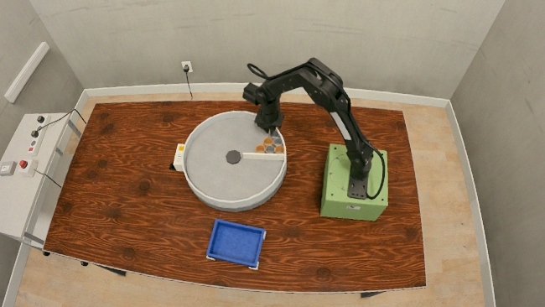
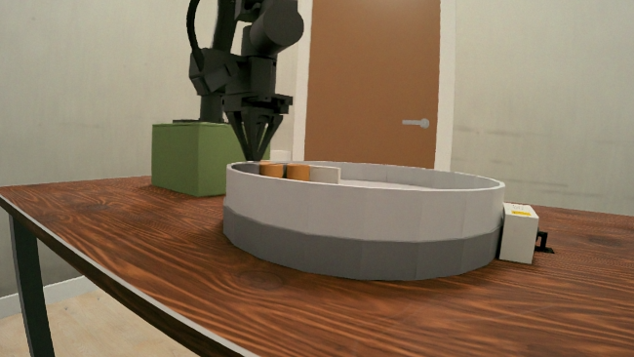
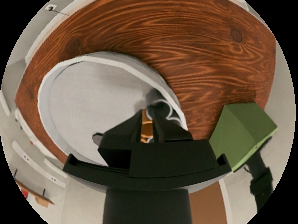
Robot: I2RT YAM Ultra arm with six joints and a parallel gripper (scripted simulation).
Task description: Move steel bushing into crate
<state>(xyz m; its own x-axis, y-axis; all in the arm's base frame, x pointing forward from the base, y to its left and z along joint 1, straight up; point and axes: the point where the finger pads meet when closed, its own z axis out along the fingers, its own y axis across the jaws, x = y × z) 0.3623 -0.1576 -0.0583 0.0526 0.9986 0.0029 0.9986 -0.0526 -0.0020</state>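
The turntable point(image 1: 214, 180) point(image 2: 363, 210) point(image 3: 85, 105) holds a tight group of orange and steel bushings by its white divider. Orange bushings point(image 1: 268, 138) point(image 2: 297, 172) point(image 3: 147, 131) stand beside the grey steel ones. One steel bushing point(image 1: 269, 149) sits between two orange ones near the divider; others lie toward the outer wall, partly hidden by the fingers. My gripper point(image 1: 271, 132) point(image 2: 253, 159) point(image 3: 147, 113) points straight down at the outer wall end of the group. Its fingers are nearly together with a narrow gap; no bushing shows held. The blue crate point(image 1: 236, 243) is empty.
The white divider point(image 1: 263, 156) point(image 2: 326, 175) runs from near the grey hub point(image 1: 233, 157) to the raised turntable wall. A white control box point(image 1: 179, 157) point(image 2: 519, 234) is on the turntable's far side from the green arm base point(image 1: 354, 210) point(image 2: 176, 158) point(image 3: 242, 130).
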